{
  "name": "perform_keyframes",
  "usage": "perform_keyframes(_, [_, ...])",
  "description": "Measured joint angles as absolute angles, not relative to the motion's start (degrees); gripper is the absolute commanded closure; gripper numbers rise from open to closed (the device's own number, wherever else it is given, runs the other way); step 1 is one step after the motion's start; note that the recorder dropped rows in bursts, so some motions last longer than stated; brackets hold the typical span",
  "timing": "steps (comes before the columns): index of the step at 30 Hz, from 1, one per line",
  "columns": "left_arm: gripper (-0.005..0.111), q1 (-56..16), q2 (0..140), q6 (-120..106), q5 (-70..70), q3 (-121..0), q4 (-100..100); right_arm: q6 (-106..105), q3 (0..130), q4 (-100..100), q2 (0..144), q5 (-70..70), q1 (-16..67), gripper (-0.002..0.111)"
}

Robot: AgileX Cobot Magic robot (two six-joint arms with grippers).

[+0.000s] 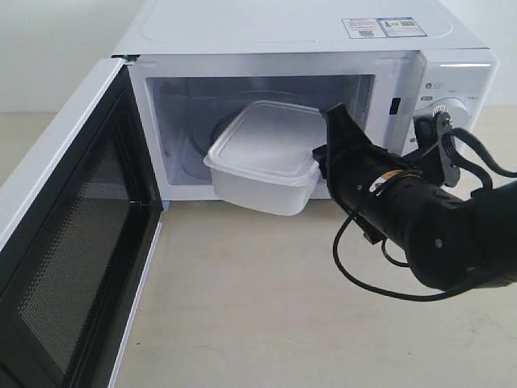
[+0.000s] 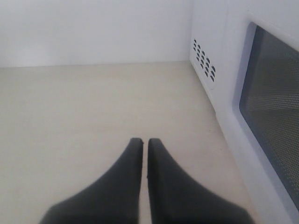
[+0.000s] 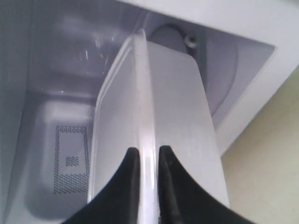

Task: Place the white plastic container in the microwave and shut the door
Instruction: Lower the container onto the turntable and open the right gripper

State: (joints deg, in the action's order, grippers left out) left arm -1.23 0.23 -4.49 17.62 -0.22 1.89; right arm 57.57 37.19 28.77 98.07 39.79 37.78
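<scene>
White plastic container (image 1: 262, 153), lid on, tilted, sits partway through the microwave (image 1: 291, 32) opening with its front end projecting outside. Right gripper (image 3: 148, 153) fingers are clamped on its rim. Door (image 1: 73, 234) stands wide open. Left gripper (image 2: 145, 142) fingers are closed on nothing, beside the door, over the table (image 1: 258, 315).

translucent plastic container (image 1: 266, 158) (smooth lid); glossy white microwave (image 1: 307, 48)

We had the exterior camera raised off the front edge of the tabletop (image 1: 242, 307), looking down and back at the open microwave (image 1: 266, 32). Our left wrist camera sat low beside the door (image 2: 273, 112), facing the far edge. Our right wrist camera looked closely inside the microwave, sharing the white plastic container (image 3: 177, 107) with the exterior view.
</scene>
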Motion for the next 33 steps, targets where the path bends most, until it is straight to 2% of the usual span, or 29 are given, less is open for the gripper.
perform_keyframes(10, [0.102, -1.23, 0.23, -4.49, 17.62, -0.22, 1.89, 56.1, 44.25, 35.84, 103.55, 41.95, 41.09, 0.108])
perform_keyframes(33, [0.102, -1.23, 0.23, -4.49, 17.62, -0.22, 1.89, 41.7, 50.92, 43.48, 108.49, 44.42, 41.18, 0.108])
